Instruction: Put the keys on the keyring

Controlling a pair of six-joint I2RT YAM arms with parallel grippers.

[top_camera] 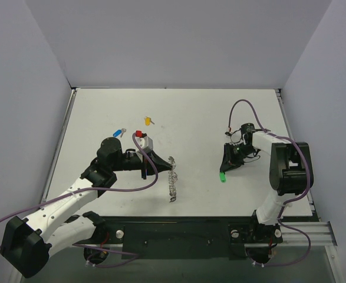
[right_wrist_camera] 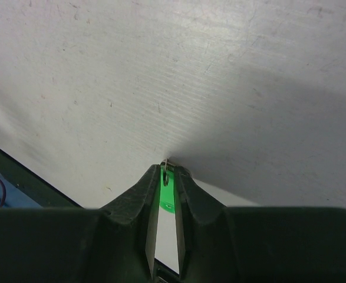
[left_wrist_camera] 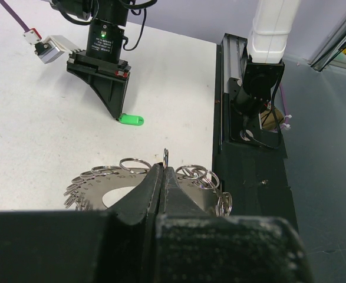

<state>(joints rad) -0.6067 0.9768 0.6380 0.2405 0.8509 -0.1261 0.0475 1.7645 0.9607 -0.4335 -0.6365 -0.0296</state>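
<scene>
The keyring (left_wrist_camera: pixel 96 191) stands on edge at the near middle of the worktop (top_camera: pixel 220 118), clenched in the left end effector (left_wrist_camera: pixel 164 171). Well to the right, the right end effector (right_wrist_camera: pixel 167 170) nips the green-headed key (left_wrist_camera: pixel 131 120). The key lies flat, its long axis apparently near-far with the head nearward. This looks like the pickup step. Next, the key needs lifting and carrying left to a wire loop (left_wrist_camera: pixel 131 163).

The left gripper (top_camera: pixel 165 168) holds the keyring (top_camera: pixel 173 184) upright; right gripper (top_camera: pixel 224 170) touches green key (top_camera: pixel 222 177).
</scene>
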